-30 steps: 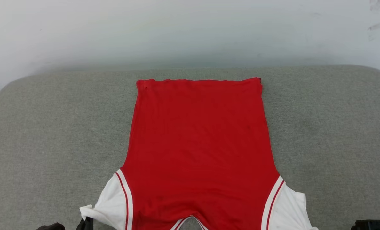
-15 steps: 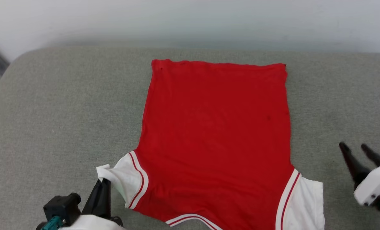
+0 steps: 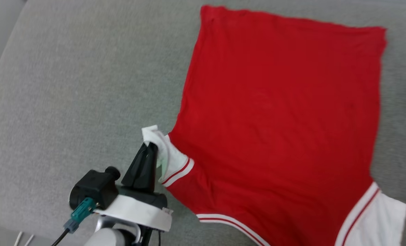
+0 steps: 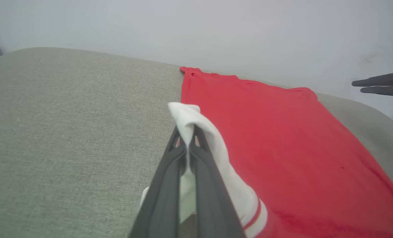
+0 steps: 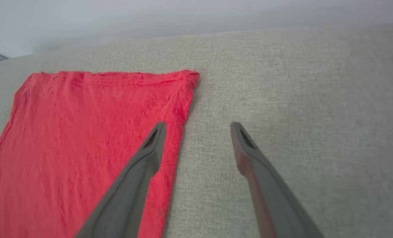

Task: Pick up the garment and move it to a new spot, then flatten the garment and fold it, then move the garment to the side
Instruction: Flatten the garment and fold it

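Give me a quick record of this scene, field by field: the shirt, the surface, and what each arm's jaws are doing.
surface: grey fabric cushion, pale wall behind
garment: red garment spread flat, plain side up, hem at the far end
sleeves: white with red stripes; left sleeve bunched and lifted, right sleeve lying flat
left jaws: shut on the left sleeve's edge
right jaws: open, near the hem's right corner, one finger over the red edge, the other over the cushion; contact cannot be told

Red garment (image 3: pixel 278 112) with white, red-striped sleeves (image 3: pixel 389 213) on grey cushion (image 3: pixel 69 85)
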